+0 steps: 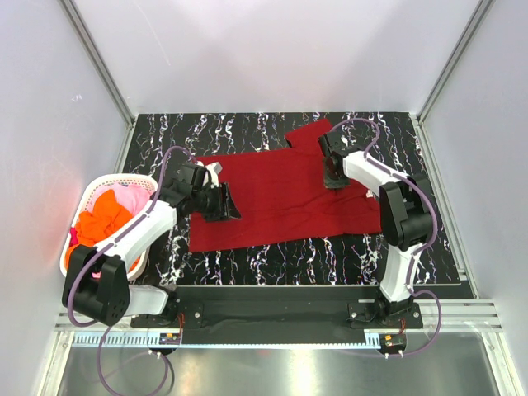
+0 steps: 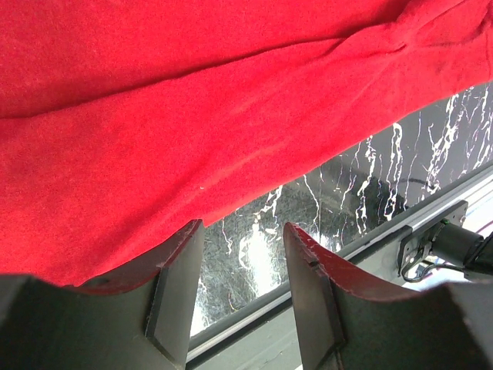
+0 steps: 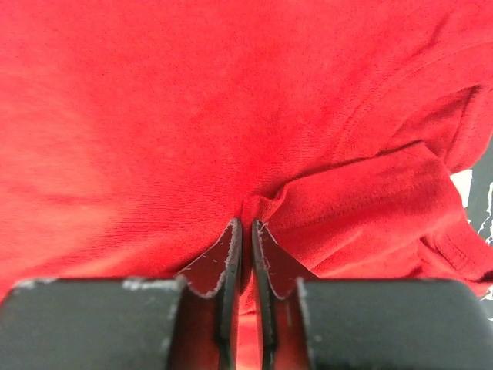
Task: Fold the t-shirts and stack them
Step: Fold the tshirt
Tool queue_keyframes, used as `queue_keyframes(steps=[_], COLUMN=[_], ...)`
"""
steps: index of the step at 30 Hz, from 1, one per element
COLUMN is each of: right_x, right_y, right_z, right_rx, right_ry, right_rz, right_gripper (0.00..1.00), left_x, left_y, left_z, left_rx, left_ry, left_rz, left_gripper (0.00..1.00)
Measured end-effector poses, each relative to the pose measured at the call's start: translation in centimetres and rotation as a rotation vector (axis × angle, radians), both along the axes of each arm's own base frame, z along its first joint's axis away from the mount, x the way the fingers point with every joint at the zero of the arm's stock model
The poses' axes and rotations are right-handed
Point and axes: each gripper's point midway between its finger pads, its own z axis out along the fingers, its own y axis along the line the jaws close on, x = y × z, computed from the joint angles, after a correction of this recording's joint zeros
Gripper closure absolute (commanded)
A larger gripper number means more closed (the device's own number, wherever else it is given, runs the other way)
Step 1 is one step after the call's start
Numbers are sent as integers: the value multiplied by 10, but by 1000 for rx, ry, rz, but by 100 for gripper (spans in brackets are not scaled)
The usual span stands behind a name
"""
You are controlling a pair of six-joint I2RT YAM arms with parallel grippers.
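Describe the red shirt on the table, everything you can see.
The red shirt is plain, short-sleeved, soft knit cloth with stitched seams. It lies spread on the black marbled table, hem to the left, sleeves to the right, one sleeve sticking out toward the far side; mostly flat, a few creases. The right fingers are shut on a small pucker of it near the sleeves. The left fingers hang open at its left end; contact there can't be told.

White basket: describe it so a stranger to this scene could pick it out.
Find the black marbled table. At its left edge, beside the left arm, sits the white basket, heaped with orange and pink t-shirts. It is the only container; the dark red t-shirt lies spread on the table.
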Motion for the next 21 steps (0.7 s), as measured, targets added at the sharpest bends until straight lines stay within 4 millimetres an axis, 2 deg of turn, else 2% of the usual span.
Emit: queue_keyframes(steps=[5, 8, 12, 13, 21], right_x=[8, 10, 11, 11, 9], right_y=[9, 13, 16, 17, 24], right_z=[11, 11, 11, 11, -4], right_rx=[35, 45, 55, 57, 70], right_ry=[-61, -72, -81, -82, -112], right_rz=[-15, -17, -23, -25, -6], right_gripper=[86, 80, 97, 98, 97], left_x=[0, 0, 0, 0, 1], left_y=[0, 0, 0, 0, 0], left_z=[0, 0, 0, 0, 0], left_rx=[-2, -5, -3, -4, -7], left_ry=[5, 9, 12, 13, 22], left_rz=[5, 12, 21, 23, 42], left_gripper=[50, 50, 50, 49, 49])
